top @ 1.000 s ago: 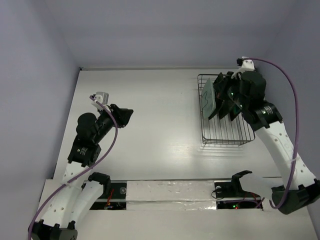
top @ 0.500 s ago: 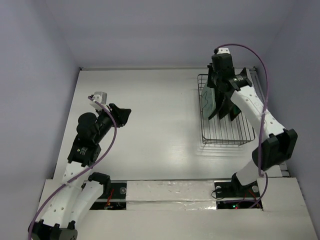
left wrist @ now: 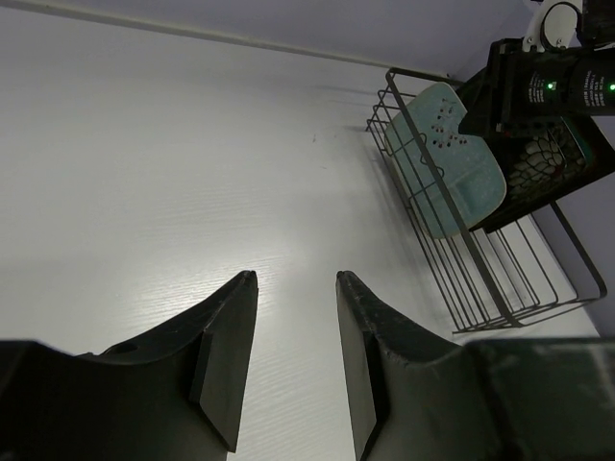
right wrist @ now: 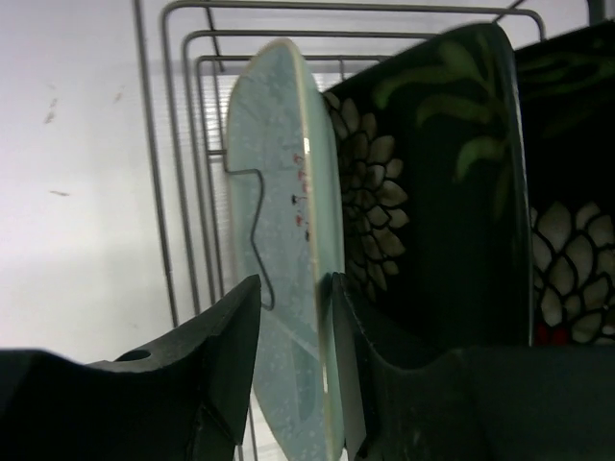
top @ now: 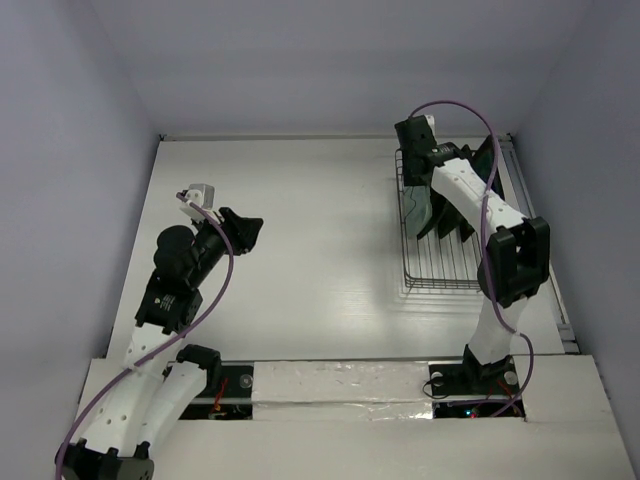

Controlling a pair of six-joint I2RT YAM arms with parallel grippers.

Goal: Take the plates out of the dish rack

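Note:
The grey wire dish rack stands at the right of the table. The pale mint green plate stands upright at its left end, with two black flowered plates right behind it. I cannot make out the teal-centred plate. My right gripper is open and straddles the mint plate's rim; its right finger is against the rim and its left finger is a little apart. In the top view it reaches in from the rack's far side. My left gripper is open and empty above the bare table, left of the rack.
The left wrist view shows the mint plate in the rack with the right gripper's black body above it. The back wall is just beyond the rack. The right arm's purple cable loops over the rack.
My right arm has swung from the rack's right side to its far end, and its gripper has come down over the mint plate. The left arm has not moved.

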